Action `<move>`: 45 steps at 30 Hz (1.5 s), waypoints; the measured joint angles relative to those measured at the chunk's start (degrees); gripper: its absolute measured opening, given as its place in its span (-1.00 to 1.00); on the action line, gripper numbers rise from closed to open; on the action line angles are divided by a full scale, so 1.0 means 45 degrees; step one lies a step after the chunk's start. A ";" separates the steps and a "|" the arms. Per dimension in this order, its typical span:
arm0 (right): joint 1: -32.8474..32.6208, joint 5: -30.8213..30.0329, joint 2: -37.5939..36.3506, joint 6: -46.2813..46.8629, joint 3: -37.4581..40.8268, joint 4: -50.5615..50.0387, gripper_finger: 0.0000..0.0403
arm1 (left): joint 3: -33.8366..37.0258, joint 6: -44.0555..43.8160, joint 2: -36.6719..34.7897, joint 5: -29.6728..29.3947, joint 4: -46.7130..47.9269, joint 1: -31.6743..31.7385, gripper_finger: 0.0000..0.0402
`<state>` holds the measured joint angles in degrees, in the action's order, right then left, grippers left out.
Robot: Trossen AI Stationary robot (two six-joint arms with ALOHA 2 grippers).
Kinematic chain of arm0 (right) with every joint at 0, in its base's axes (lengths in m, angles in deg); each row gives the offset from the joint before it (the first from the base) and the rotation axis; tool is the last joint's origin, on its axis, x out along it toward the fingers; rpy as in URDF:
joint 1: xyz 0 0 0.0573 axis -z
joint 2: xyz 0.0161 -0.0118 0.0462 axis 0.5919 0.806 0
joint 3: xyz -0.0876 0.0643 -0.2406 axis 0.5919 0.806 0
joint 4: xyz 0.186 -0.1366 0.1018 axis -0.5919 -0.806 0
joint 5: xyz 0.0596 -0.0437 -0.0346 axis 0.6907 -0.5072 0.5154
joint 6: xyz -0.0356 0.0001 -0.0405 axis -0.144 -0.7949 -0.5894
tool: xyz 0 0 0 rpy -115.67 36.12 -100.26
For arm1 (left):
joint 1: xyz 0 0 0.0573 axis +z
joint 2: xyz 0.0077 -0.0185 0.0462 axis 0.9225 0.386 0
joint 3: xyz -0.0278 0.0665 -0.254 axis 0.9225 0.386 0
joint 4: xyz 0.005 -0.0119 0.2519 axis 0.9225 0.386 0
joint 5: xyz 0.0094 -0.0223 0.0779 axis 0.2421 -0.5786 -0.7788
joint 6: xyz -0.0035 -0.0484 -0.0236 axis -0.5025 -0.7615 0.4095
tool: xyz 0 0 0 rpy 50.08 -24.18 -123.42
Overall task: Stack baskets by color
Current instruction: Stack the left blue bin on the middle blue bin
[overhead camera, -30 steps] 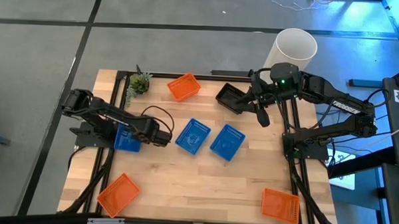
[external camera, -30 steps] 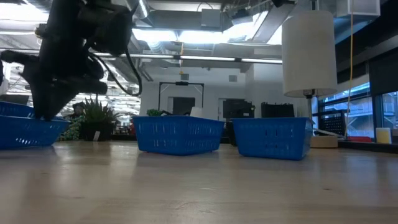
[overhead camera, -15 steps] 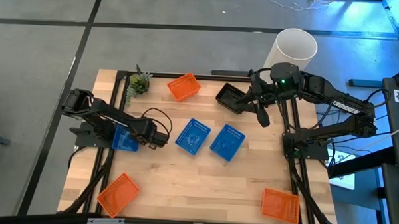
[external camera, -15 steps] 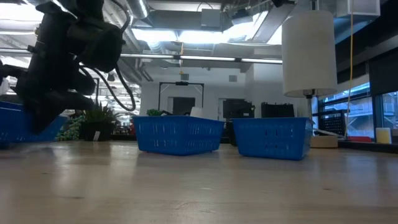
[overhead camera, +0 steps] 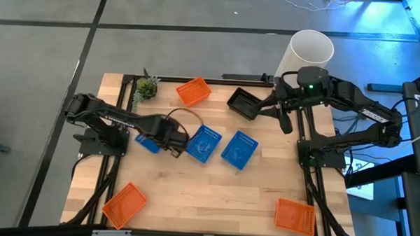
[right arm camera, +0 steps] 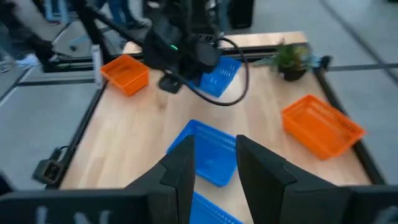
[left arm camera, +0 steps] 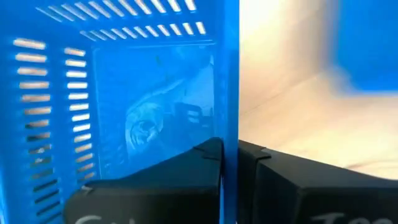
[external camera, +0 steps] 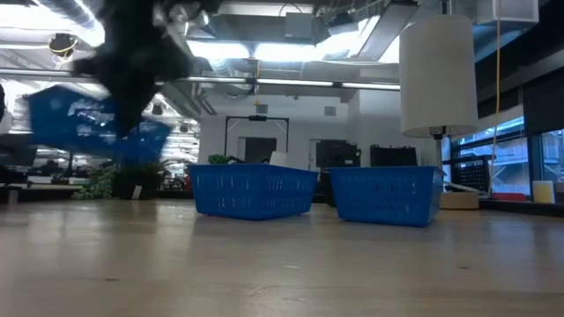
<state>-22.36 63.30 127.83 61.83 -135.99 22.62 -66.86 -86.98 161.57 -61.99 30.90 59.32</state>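
My left gripper (overhead camera: 173,139) is shut on a blue basket (overhead camera: 147,143), which hangs above the table at the left in the low view (external camera: 88,123). Two more blue baskets (overhead camera: 203,143) (overhead camera: 238,149) rest on their bottoms at the table's middle. A black basket (overhead camera: 243,103) sits at the far right, and my right gripper (overhead camera: 284,122) hovers open beside it, with nothing between its fingers (right arm camera: 214,165). Orange baskets lie at the far middle (overhead camera: 193,91), near left (overhead camera: 125,203) and near right (overhead camera: 294,215). My left gripper pinches one side wall of the blue basket at its rim (left arm camera: 229,106), one finger inside the basket and one outside. The fingers come from above, pointing steeply down. The basket is lifted clear of the table and hangs tilted beside the fingers.
A tall white cylinder (overhead camera: 312,50) stands past the far right corner. A small green plant (overhead camera: 146,88) stands at the far left. Bare wood lies along the near middle of the table (overhead camera: 207,195).
My left gripper has shut on the blue basket's wall, risen and gone toward the table's right, toward the two middle blue baskets, rolling as it went. The basket has left the table and now hangs tilted. My right gripper has drifted slightly toward the right edge, still open.
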 joint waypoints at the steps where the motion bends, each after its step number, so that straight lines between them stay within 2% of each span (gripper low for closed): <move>1: 0.0000 -0.0276 -0.0102 0.0000 0.0000 -0.0036 -0.43 | -0.0475 0.0275 -0.0005 -0.0205 -0.0191 0.0103 -1.00; 4: 0.0005 -0.0892 -0.0281 -0.0004 0.0000 -0.0213 -0.43 | -0.1784 0.1177 -0.0013 -0.0902 -0.1225 0.0500 -1.00; 7: 0.0000 -0.1206 -0.0356 -0.0005 0.0000 -0.0445 -0.43 | -0.2425 0.2389 0.0048 -0.1072 -0.3556 0.0999 -1.00; 12: 0.0000 -0.1277 -0.0351 -0.0005 0.0000 -0.0558 -0.43 | -0.2454 0.3908 0.0630 0.0787 -0.7995 0.1748 -1.00; 13: 0.0000 -0.1277 -0.0351 -0.0005 0.0000 -0.0580 -0.43 | -0.2434 0.3972 0.0776 0.1143 -0.8250 0.1831 -1.00; 18: 0.0005 -0.1277 -0.0351 0.0010 0.0000 -0.0644 -0.43 | -0.2403 0.3903 0.1864 0.2266 -0.8109 0.1934 -1.00; 22: 0.0000 -0.1277 -0.0346 0.0052 0.0000 -0.0639 -0.43 | -0.2401 0.3608 0.2515 0.2549 -0.8154 0.1705 -1.00; 28: 0.0000 -0.1274 -0.0351 0.0049 0.0000 -0.0639 -0.43 | -0.2406 0.3199 0.2782 0.2241 -0.7809 0.1395 -1.00; 37: 0.0005 -0.1374 -0.0341 0.0000 0.0000 -0.0625 -0.43 | -0.2411 0.2909 0.2778 0.1333 -0.5869 0.1151 -1.00; 45: 0.0005 -0.1374 -0.0341 -0.0030 0.0000 -0.0618 -0.43 | -0.2420 0.3554 0.3022 0.1706 -0.5120 0.1369 -1.00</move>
<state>-22.34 57.11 126.30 61.70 -135.99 19.84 -77.75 -70.99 175.17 -54.31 7.86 65.48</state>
